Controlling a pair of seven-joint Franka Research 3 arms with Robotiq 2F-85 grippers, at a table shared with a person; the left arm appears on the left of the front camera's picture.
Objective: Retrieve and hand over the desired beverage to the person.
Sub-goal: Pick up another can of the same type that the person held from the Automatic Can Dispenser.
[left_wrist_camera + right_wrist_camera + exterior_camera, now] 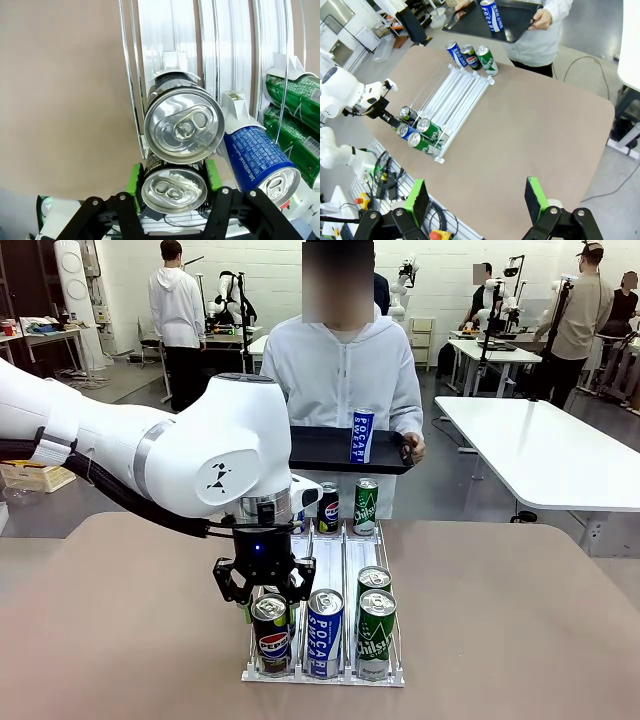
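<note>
Pepsi can (271,632), front of the rack's (330,672) left lane on the bench (120,620): rigid, smooth, likely slippery and full-heavy; left gripper (174,181) spread around its sides; best pinched mid-body; right gripper (477,200) released, aloft.

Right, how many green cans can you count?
3: front green can and second green can behind it in the rack's right lane; third green can at its far end.

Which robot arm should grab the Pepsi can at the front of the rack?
The left. Its claw already sits around the front Pepsi can, green pads beside it. The right claw hangs open, high above the table.
</note>
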